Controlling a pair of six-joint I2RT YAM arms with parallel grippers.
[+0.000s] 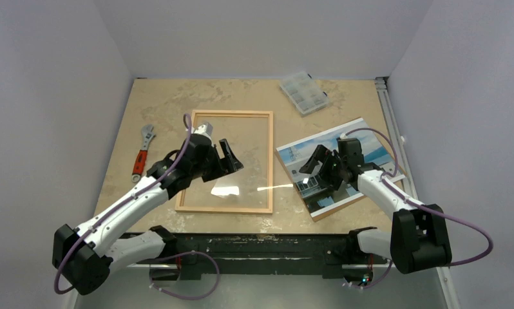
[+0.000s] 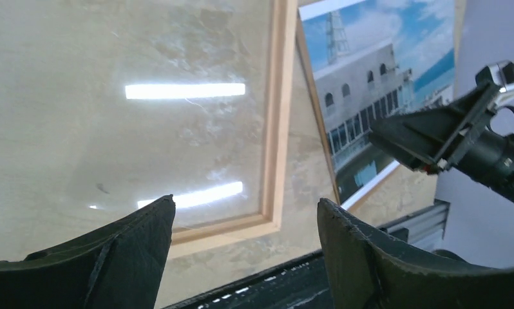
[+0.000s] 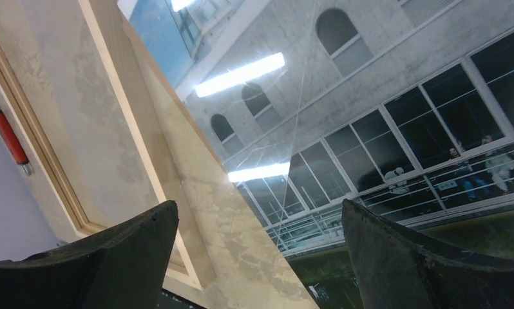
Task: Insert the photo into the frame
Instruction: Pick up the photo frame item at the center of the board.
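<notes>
Both spread, left claw over frame, right claw over photo

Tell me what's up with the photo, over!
Left fingers open over frame. Right fingers open over photo. Photo face-up beside frame, not in yet. Nothing lying in frame.

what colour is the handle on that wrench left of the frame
Red-orange handle on the wrench, with a bare silver metal head. Clearest in the top external view.
</notes>
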